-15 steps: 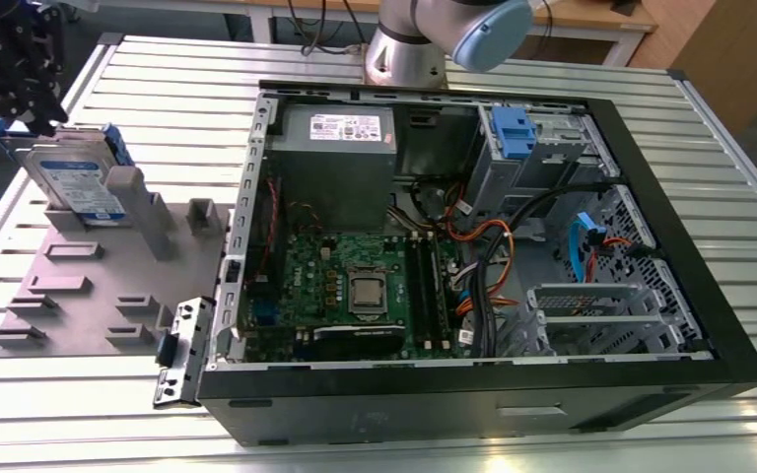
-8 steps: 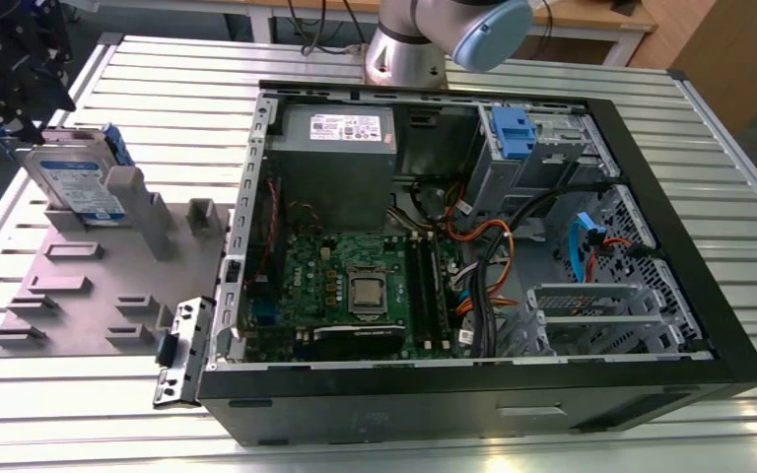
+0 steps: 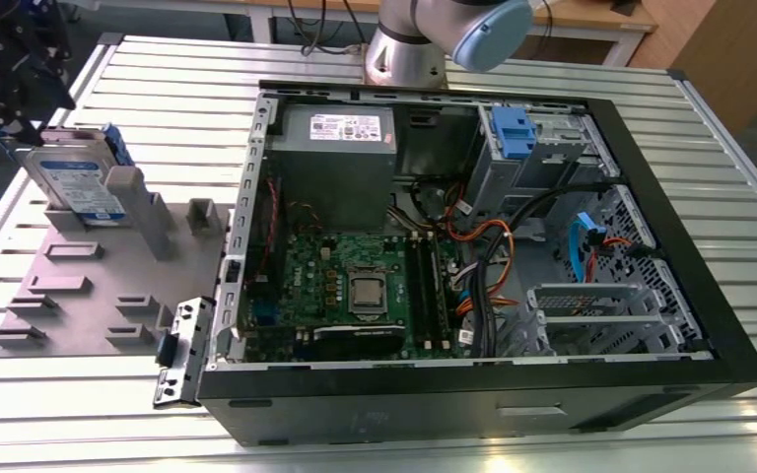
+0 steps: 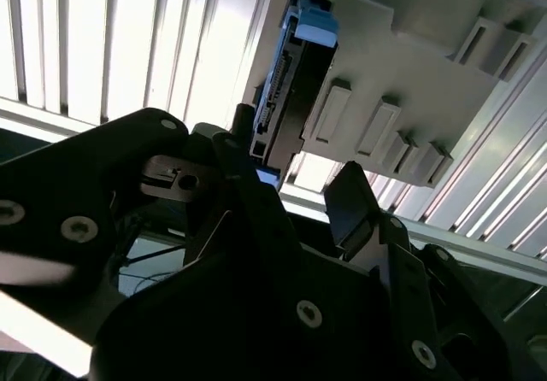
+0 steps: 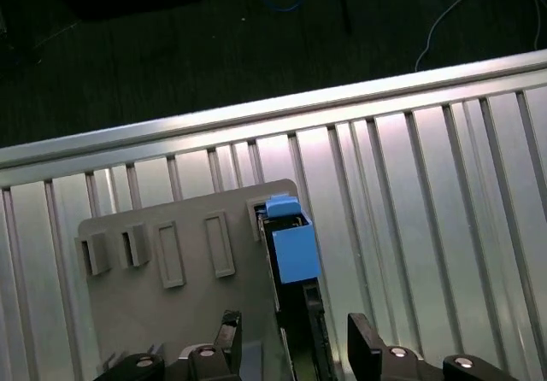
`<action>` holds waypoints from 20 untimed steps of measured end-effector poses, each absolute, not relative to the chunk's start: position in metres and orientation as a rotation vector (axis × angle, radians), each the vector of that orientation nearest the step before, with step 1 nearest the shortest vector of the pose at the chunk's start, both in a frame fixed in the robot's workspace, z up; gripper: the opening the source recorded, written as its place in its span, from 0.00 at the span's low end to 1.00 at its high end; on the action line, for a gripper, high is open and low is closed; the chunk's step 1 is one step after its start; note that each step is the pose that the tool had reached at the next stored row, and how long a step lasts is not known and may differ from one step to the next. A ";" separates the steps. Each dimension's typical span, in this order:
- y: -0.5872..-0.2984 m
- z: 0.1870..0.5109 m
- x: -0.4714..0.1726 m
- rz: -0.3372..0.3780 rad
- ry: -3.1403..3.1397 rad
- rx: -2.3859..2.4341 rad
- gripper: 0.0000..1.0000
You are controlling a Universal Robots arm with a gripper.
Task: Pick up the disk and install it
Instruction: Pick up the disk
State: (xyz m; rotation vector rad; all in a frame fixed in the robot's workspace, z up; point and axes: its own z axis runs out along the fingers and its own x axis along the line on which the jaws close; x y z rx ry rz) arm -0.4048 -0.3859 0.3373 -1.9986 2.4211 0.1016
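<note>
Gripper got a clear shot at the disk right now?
Likely yes. The disk stands on edge in the grey holder, top edge exposed; the open gripper is lined up astride it in the first wrist view, nothing between.

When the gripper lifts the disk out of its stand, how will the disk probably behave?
The disk is a metal slab, so likely rigid and rather heavy for its size. It stands on edge in the grey fixture, so a sideways push may tip it. Its smooth faces could slip in the gripper.
</note>
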 end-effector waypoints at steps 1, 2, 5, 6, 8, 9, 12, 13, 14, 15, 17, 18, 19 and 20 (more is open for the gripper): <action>-0.386 0.337 -0.405 0.102 2.403 -2.021 0.60; -0.386 0.337 -0.405 0.102 2.387 -2.042 0.60; -0.386 0.336 -0.405 0.102 2.336 -2.102 0.60; -0.386 0.336 -0.405 0.102 2.319 -2.121 0.60; -0.386 0.336 -0.405 0.102 2.286 -2.158 0.60; -0.386 0.336 -0.405 0.102 2.275 -2.171 0.60; -0.386 0.336 -0.405 0.102 2.269 -2.177 0.60; -0.386 0.336 -0.405 0.102 2.269 -2.177 0.60; -0.386 0.336 -0.405 0.102 2.269 -2.177 0.60; -0.386 0.336 -0.405 0.102 2.269 -2.177 0.60; -0.386 0.335 -0.406 0.099 2.268 -2.176 0.60; -0.386 0.334 -0.407 0.098 2.267 -2.176 0.60; -0.386 0.333 -0.408 0.097 2.267 -2.176 0.60; -0.386 0.332 -0.409 0.096 2.266 -2.175 0.60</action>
